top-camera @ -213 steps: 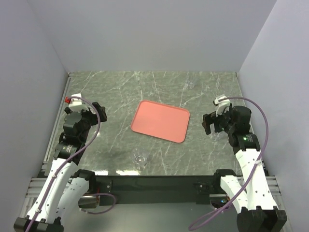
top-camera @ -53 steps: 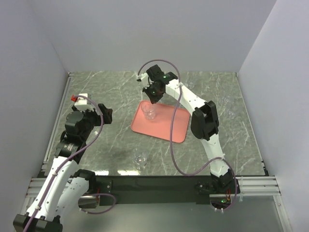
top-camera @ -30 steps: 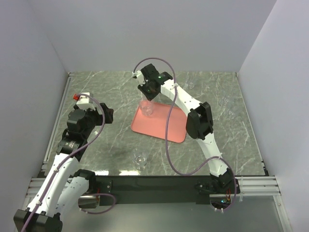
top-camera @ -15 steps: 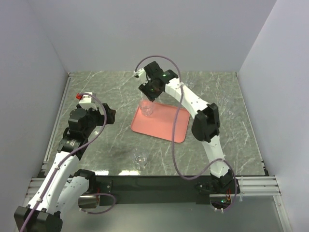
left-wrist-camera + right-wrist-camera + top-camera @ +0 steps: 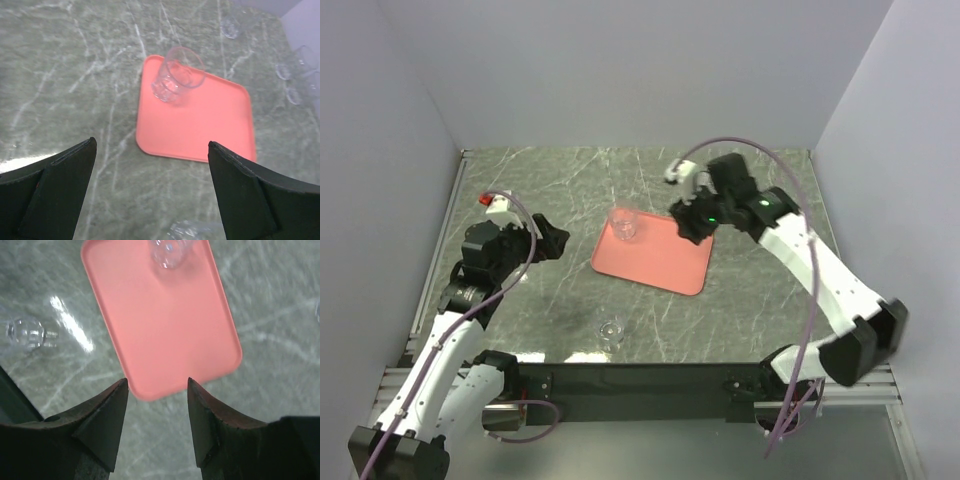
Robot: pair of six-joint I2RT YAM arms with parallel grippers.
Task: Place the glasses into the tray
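Note:
The salmon-pink tray (image 5: 660,262) lies mid-table. One clear glass (image 5: 623,224) stands upright in its far left corner; it also shows in the left wrist view (image 5: 177,75) and at the top of the right wrist view (image 5: 170,252). Another glass (image 5: 610,328) stands on the table in front of the tray, seen too in the right wrist view (image 5: 25,332). My right gripper (image 5: 684,228) hovers open and empty over the tray's far right part (image 5: 160,325). My left gripper (image 5: 557,242) is open and empty, left of the tray (image 5: 200,130).
Several more clear glasses stand on the marble table to the right of the tray: one far back (image 5: 230,27) and a cluster near the right wall (image 5: 295,75). Grey walls close in the table on three sides.
My right gripper let go of the glass in the tray's far left corner and swung back to the right, over the tray's right side. My left gripper edged toward the tray.

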